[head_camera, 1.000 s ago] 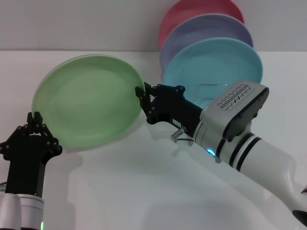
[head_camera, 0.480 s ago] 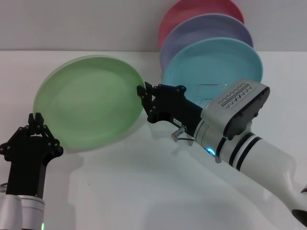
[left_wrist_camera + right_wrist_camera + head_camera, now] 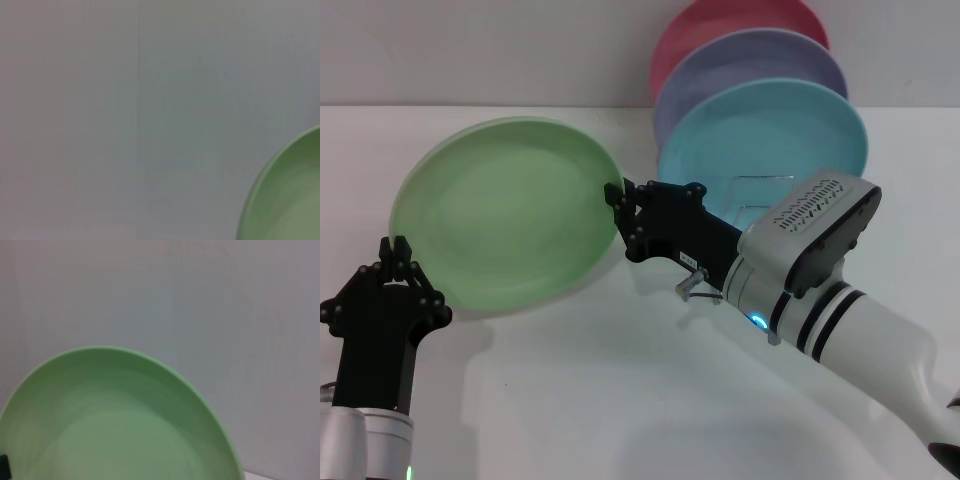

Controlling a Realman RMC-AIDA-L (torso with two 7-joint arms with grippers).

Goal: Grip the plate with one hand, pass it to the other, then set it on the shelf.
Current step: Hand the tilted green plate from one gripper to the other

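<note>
- Rising from the table's (image 3: 620, 400) near-left corner, the left gripper (image 3: 395, 262) points up with fingers nearly closed, gripping the plate's lower-left rim.
- Tilting above the table's left half, the light green plate (image 3: 505, 215) is matte and shallow.
- Reaching leftward, the right gripper (image 3: 617, 208) clamps the plate's right rim.

Left hand (image 3: 396, 262): slim, all black. Right hand (image 3: 616, 208): black; behind it, a white-grey forearm with black bands.
</note>
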